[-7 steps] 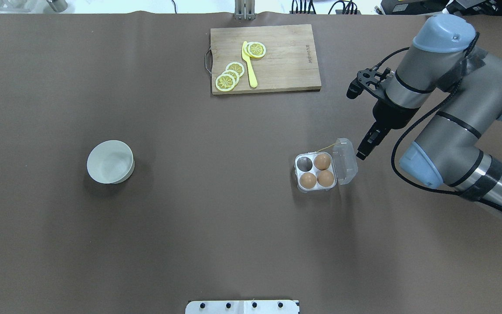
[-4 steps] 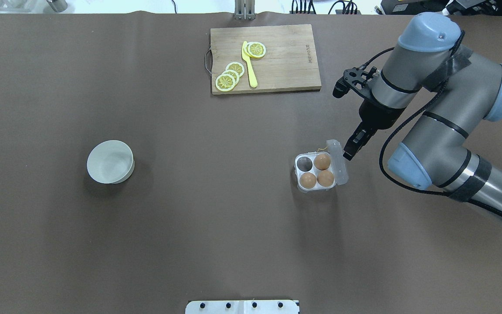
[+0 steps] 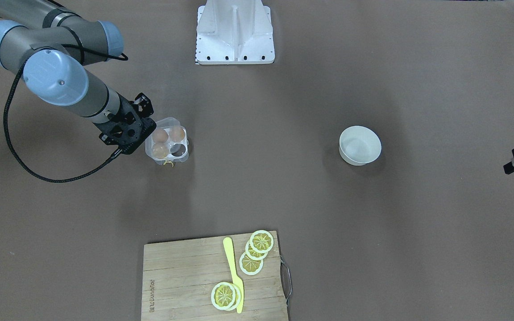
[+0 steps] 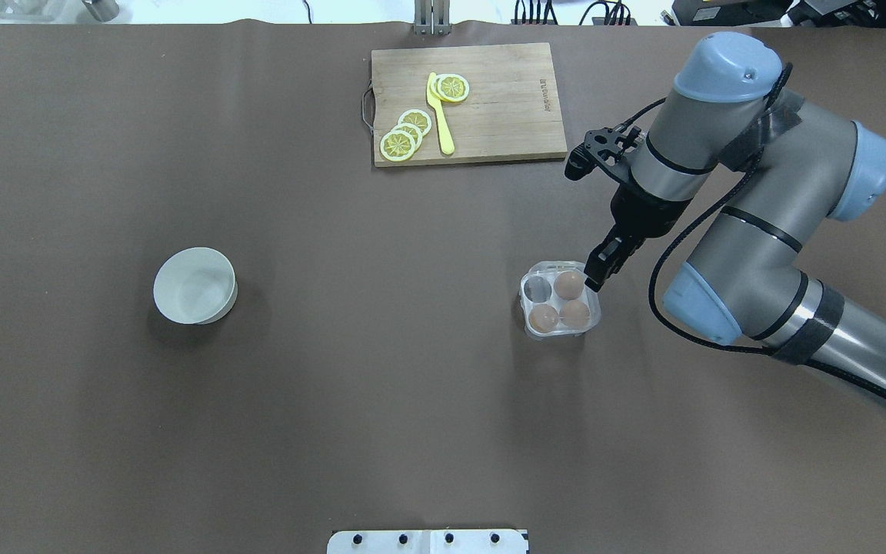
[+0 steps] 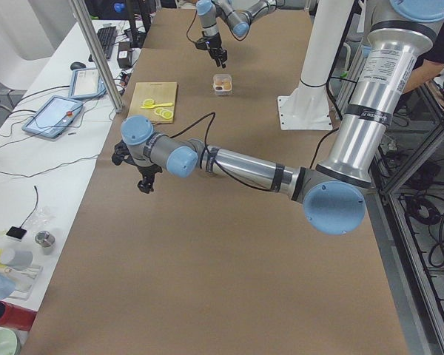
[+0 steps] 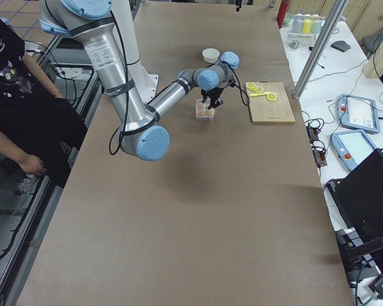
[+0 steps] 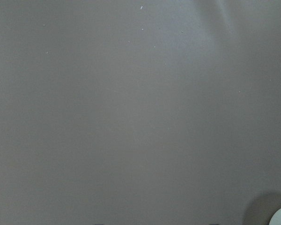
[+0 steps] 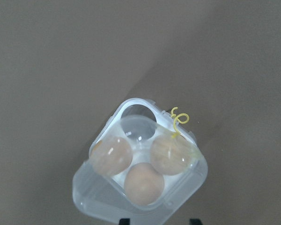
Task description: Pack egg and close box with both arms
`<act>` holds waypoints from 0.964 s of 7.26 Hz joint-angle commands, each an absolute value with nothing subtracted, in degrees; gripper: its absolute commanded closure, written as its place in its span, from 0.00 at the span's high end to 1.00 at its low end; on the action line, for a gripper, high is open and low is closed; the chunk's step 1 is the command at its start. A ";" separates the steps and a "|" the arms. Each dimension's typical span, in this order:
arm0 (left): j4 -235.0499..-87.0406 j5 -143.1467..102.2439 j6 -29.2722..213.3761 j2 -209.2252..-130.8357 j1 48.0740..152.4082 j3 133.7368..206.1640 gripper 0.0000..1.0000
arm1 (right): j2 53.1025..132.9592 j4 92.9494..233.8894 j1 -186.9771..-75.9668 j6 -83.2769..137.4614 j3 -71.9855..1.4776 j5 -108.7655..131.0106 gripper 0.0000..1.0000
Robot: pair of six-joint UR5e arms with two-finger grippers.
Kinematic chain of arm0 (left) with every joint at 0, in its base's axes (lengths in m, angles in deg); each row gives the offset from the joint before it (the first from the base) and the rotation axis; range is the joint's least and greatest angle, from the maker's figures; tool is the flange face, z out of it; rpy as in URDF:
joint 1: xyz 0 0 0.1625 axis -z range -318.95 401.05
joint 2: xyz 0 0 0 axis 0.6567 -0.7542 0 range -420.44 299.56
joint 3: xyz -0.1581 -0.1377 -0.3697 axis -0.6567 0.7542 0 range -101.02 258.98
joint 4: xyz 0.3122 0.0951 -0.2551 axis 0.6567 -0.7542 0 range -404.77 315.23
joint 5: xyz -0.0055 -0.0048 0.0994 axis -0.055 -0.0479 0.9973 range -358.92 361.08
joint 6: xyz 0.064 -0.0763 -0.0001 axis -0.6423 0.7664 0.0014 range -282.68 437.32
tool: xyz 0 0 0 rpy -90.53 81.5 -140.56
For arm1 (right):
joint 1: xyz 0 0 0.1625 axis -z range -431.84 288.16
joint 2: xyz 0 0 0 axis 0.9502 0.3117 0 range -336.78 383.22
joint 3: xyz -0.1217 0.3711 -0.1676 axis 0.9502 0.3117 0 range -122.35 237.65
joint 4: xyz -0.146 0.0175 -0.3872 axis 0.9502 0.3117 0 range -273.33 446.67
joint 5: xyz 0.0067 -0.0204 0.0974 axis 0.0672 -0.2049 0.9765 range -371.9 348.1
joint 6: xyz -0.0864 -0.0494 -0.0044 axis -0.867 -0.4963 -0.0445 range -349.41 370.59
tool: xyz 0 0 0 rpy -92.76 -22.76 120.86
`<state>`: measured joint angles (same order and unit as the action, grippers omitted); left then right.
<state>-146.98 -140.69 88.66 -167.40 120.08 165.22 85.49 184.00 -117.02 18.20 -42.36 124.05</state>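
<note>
- The box [image 4: 561, 302] stands on the tabletop [image 4: 381, 385], right of centre, with its clear lid tilted partly shut over the cells.
- I count three eggs [image 4: 568, 284] inside; the fourth cell is empty.
- The right pincer [image 4: 595, 275] is at the box's far right corner. Its tips are narrowly apart and hold nothing.
- The left pincer [image 5: 143, 183] hangs well apart, beyond the bowl [image 4: 195, 285]. Its gap is wide.
</note>
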 commanded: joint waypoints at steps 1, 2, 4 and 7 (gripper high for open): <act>-146.98 -140.69 88.66 -167.40 119.97 165.20 0.80 | 85.19 183.97 -116.14 19.38 -42.10 122.93 0.57; -146.98 -140.69 88.66 -167.40 119.97 164.77 0.80 | 85.27 184.14 -118.66 19.38 -42.62 123.10 1.00; -146.90 -140.77 88.66 -167.40 120.06 164.68 0.80 | 88.59 184.58 -127.96 19.20 -44.11 124.50 1.00; -146.98 -140.69 88.57 -167.40 121.02 162.84 0.80 | 95.97 184.76 -142.99 18.77 -43.60 122.85 1.00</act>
<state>-146.97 -140.75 88.58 -167.40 120.37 163.57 92.67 184.76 -136.73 19.16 -43.95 123.99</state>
